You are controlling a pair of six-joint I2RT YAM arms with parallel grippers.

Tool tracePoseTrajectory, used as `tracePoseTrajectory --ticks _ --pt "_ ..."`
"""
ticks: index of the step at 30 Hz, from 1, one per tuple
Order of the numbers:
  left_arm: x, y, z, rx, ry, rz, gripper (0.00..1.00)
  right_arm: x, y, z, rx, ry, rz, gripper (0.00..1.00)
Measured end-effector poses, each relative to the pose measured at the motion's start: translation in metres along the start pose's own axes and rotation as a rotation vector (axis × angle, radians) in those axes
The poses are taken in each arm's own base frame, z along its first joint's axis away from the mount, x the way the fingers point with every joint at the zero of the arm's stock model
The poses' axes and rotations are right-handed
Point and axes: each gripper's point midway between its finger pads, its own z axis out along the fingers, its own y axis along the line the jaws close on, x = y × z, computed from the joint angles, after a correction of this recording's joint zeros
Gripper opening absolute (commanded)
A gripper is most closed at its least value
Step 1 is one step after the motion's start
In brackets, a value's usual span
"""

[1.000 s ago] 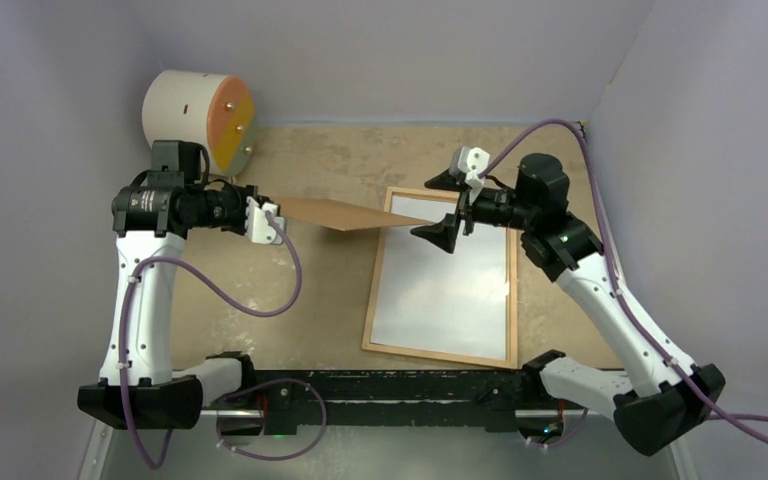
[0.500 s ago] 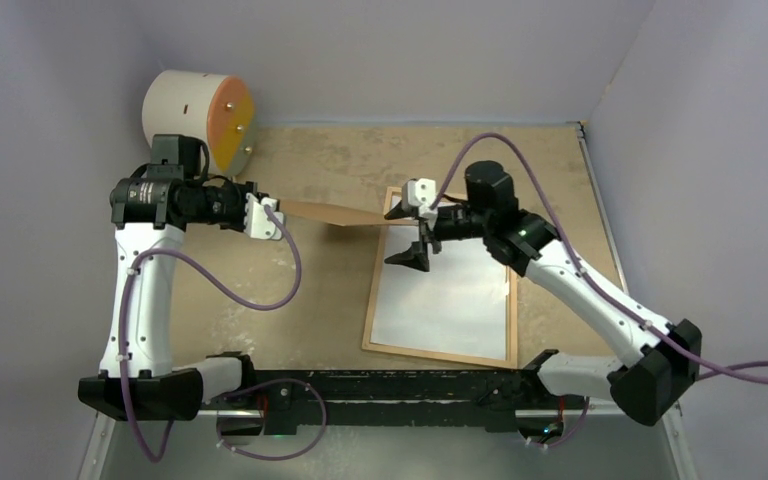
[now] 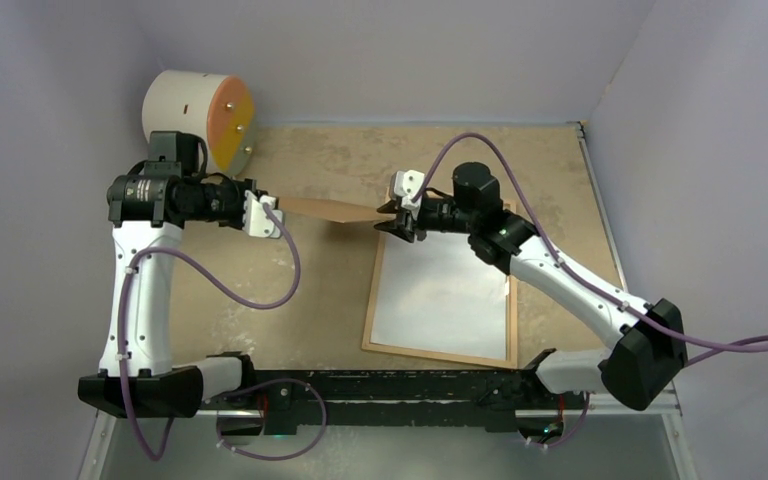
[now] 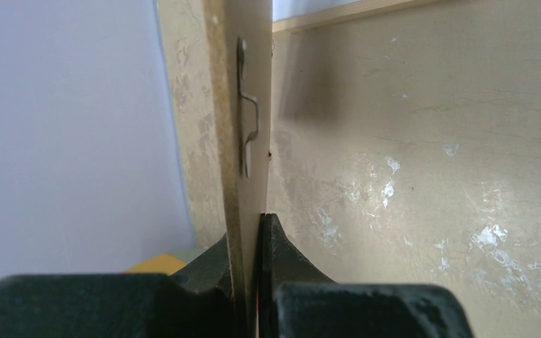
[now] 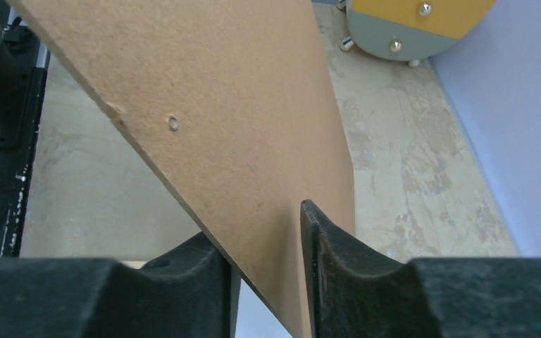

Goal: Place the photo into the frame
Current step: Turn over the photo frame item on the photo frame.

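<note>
Fibreboard aloft beside far-left corner of frame

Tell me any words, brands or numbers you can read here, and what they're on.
None can be read in any view.
Left arm: small white marking on its black housing, too small to read.
Backing board and the photo, white side up in the frame: no print shows.

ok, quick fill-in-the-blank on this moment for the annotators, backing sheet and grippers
1. The left gripper is shut on the ___ fibreboard backing sheet.
2. The right gripper has that sheet's other end ___ its fingers.
3. The frame lies flat on the table, its inside showing plain ___.
4. The white cylinder in the far-left corner has an ___ face.
Missing: brown; between; white; orange.
</note>
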Motion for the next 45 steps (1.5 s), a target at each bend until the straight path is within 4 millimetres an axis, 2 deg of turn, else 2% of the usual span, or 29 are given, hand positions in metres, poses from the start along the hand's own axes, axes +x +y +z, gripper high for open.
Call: tracePoseTrajectory --ticks 3,6,8,9,11,14,15,16,17,18,19,20,24,28,33,36,41,45 --pt "0.0 0.003 0.0 -0.005 -0.001 0.004 0.0 -0.001 0.0 0.004 -0.002 -0.01 -0.007 0.28" --pt "0.001 0.002 0.0 0.0 0.0 -0.004 0.0 0.0 -0.002 0.006 0.001 -0.014 -0.007 0.32" --pt "0.001 0.003 0.001 -0.001 0.0 -0.003 0.0 0.0 -0.001 0.006 0.0 -0.015 -0.004 0.31" --pt "0.002 0.004 0.001 -0.006 0.0 -0.001 0.0 -0.001 -0.001 0.007 0.0 -0.02 -0.001 0.26" --pt "0.002 0.009 0.0 -0.022 0.001 -0.004 0.0 -0.002 -0.001 0.008 0.003 -0.03 -0.003 0.0" --pt "0.003 0.012 0.0 -0.049 0.002 -0.066 0.01 -0.006 -0.007 0.008 0.028 -0.05 -0.043 0.0" --pt "0.004 0.013 0.0 -0.058 0.004 -0.088 0.07 -0.006 -0.007 0.008 0.027 -0.05 -0.048 0.0" --pt "0.004 0.014 0.001 -0.068 0.004 -0.104 0.23 -0.007 -0.007 0.008 0.03 -0.053 -0.051 0.0" --pt "0.005 0.015 0.001 -0.079 0.004 -0.12 0.54 -0.007 -0.008 0.008 0.034 -0.055 -0.045 0.0" --pt "0.005 0.02 0.002 -0.1 -0.001 -0.127 0.73 -0.008 -0.01 0.007 0.039 -0.059 -0.037 0.0" --pt "0.004 0.029 0.001 -0.133 -0.009 -0.113 0.79 -0.008 -0.008 0.008 0.033 -0.065 -0.015 0.0" --pt "0.002 0.041 0.0 -0.177 -0.021 -0.102 0.82 -0.008 -0.006 0.009 0.032 -0.076 0.017 0.0" --pt "-0.008 0.085 -0.015 -0.358 -0.051 -0.087 0.86 -0.011 0.001 0.012 0.036 -0.112 0.18 0.0" --pt "-0.012 0.126 -0.037 -0.543 -0.055 -0.113 0.89 -0.015 -0.002 0.012 0.071 -0.12 0.353 0.0" --pt "-0.012 0.164 -0.058 -0.674 -0.057 -0.207 0.91 -0.024 -0.026 0.013 0.11 -0.144 0.588 0.0" --pt "-0.008 0.174 -0.064 -0.713 -0.047 -0.258 0.92 -0.015 -0.048 0.003 0.132 -0.163 0.766 0.0" --pt "0.003 0.172 -0.066 -0.737 -0.008 -0.326 0.92 0.01 -0.079 -0.02 0.167 -0.176 1.058 0.0" --pt "0.013 0.166 -0.061 -0.725 0.023 -0.369 0.89 0.019 -0.091 -0.043 0.167 -0.219 1.249 0.0"
